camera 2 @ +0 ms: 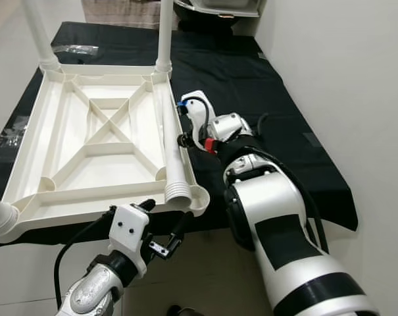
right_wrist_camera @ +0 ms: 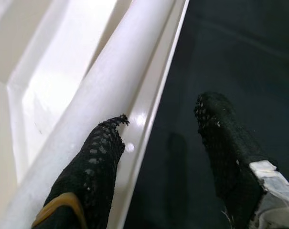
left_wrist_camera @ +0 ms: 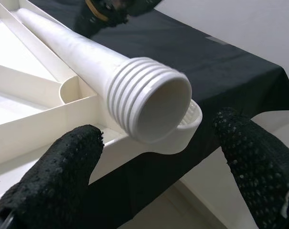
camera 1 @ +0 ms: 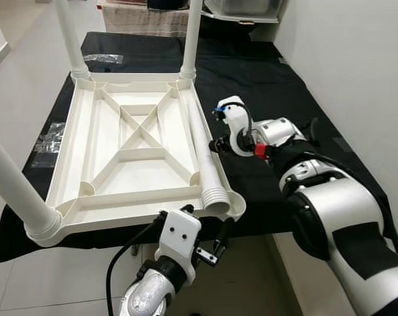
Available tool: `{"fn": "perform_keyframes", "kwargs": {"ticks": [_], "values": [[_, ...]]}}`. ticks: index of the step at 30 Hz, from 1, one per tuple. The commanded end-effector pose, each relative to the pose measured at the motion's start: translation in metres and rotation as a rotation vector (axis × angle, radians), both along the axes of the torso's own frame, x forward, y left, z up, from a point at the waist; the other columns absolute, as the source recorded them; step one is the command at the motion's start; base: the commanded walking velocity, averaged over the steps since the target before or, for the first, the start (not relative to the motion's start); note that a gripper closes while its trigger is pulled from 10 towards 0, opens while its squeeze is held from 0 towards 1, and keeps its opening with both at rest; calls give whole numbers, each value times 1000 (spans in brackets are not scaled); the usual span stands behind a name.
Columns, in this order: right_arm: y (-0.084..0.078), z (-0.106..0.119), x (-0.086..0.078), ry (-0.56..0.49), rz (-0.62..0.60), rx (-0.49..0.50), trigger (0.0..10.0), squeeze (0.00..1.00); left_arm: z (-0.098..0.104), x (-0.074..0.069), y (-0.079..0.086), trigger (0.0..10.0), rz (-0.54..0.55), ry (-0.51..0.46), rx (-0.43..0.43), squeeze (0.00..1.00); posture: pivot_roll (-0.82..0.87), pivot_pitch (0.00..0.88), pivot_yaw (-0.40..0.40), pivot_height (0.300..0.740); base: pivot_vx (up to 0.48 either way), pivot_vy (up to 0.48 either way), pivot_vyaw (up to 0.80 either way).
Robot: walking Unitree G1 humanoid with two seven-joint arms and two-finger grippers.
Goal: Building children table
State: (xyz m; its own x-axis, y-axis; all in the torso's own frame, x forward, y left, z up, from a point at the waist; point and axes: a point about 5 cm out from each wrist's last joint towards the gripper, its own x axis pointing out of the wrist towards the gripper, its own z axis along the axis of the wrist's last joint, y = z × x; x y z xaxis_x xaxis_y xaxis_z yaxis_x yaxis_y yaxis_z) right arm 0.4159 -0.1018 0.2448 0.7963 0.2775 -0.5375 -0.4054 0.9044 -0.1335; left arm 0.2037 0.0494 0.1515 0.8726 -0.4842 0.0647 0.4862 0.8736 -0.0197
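Note:
An upside-down white plastic tabletop [camera 1: 67,151] lies on a black cloth. Upright legs stand in its far left [camera 1: 70,39], far right [camera 1: 191,39] and near left [camera 1: 14,187] corners. A loose white leg [camera 1: 205,158] lies along the right rim, its threaded end [left_wrist_camera: 144,102] resting at the near right corner socket. My left gripper [left_wrist_camera: 158,129] is open below the table's near edge, with its fingers on either side of that threaded end and apart from it. My right gripper [right_wrist_camera: 158,109] is open at the leg's middle, with one finger [right_wrist_camera: 94,157] above the leg and the other over the cloth.
The black cloth [camera 1: 271,85] covers the work surface up to a white wall on the right. Clear plastic bags lie at the left edge [camera 1: 50,138] and far left [camera 1: 103,58]. A container [camera 1: 241,8] and a fabric-covered thing [camera 1: 143,20] stand at the back. Tiled floor lies in front.

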Motion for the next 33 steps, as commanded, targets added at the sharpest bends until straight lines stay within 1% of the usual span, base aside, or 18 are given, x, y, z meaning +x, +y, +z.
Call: {"fn": "perform_keyframes", "kwargs": {"ticks": [1, 2, 3, 5, 7, 8, 9, 11, 13, 20, 21, 22, 23, 25, 26, 28, 32, 33], "values": [[4, 4, 1, -16, -9, 35, 10000, 0, -4, 0, -3, 10000, -5, 21, 6, 0, -30, 168, -150, 740, 0, 0, 0], [4, 4, 1, -16, -9, 35, 10000, 0, -4, 0, -3, 10000, -5, 21, 6, 0, -30, 168, -150, 740, 0, 0, 0], [5, 9, 2, -47, -9, 32, 10000, 0, -5, 0, -2, 10000, -6, 24, 11, 0, -22, 160, -130, 740, 0, 0, 0], [6, 12, 3, -68, -9, 30, 10000, 0, -6, 1, -1, 10000, -7, 27, 15, 0, -22, 160, -130, 740, 0, 0, 0], [5, 20, 5, -117, -44, 26, 10000, 4, -8, 3, 1, 10000, -8, 32, 24, 0, -12, 146, -107, 740, 0, 0, 0], [5, 20, 5, -117, -44, 26, 10000, 4, -8, 3, 1, 10000, -8, 32, 24, 0, -12, 146, -107, 740, 0, 0, 0], [4, 22, 6, -132, -57, 25, 10000, 1000, -9, 4, 3, 10000, -8, 34, 27, 0, -11, 144, -103, 740, 0, 0, 0], [5, 27, 6, -138, -43, 29, 10000, 1000, -13, 8, 6, 10000, -12, 41, 44, 0, -12, 132, -74, 740, 0, 0, 0], [7, 28, 5, -130, -20, 27, 10000, 1000, -14, 9, 7, 10000, -14, 43, 53, 0, -11, 130, -67, 740, 0, 0, 0], [11, 28, 5, -126, -22, -9, 10000, 1000, -18, 14, 11, 10000, -19, 46, 78, 0, 0, 111, -48, 740, 0, 0, 0], [11, 26, 4, -116, -8, -71, 10000, 533, -19, 14, 12, 10000, -17, 47, 81, 0, -1, 112, -47, 740, 0, 0, 0], [11, 26, 4, -116, -8, -71, 10000, 533, -19, 14, 12, 10000, -17, 47, 81, 0, -1, 112, -47, 740, 0, 0, 0], [11, 22, 3, -94, -28, -100, 10000, 0, -20, 16, 13, 10000, -14, 48, 87, 0, -7, 110, -43, 740, 0, 0, 0], [11, 21, 3, -83, -43, -81, 10000, 0, -20, 17, 14, 10000, -16, 46, 87, 0, -7, 110, -43, 740, 0, 0, 0], [10, 21, 2, -67, -67, -37, 10000, 0, -20, 17, 13, 10000, -17, 45, 89, 0, -4, 107, -46, 740, 0, 0, 0], [10, 19, 1, -36, -87, 14, 10000, 0, -20, 17, 13, 10000, -19, 42, 91, 0, -4, 106, -47, 740, 0, 0, 0], [10, 17, 0, -2, -98, 42, 10000, 0, -20, 17, 13, 10000, -19, 38, 91, 0, -2, 107, -49, 740, 0, 0, 0], [10, 16, -1, 20, -107, 66, 10000, 0, -19, 17, 13, 10000, -19, 37, 91, 0, -4, 111, -50, 740, 0, 0, 0]]}}
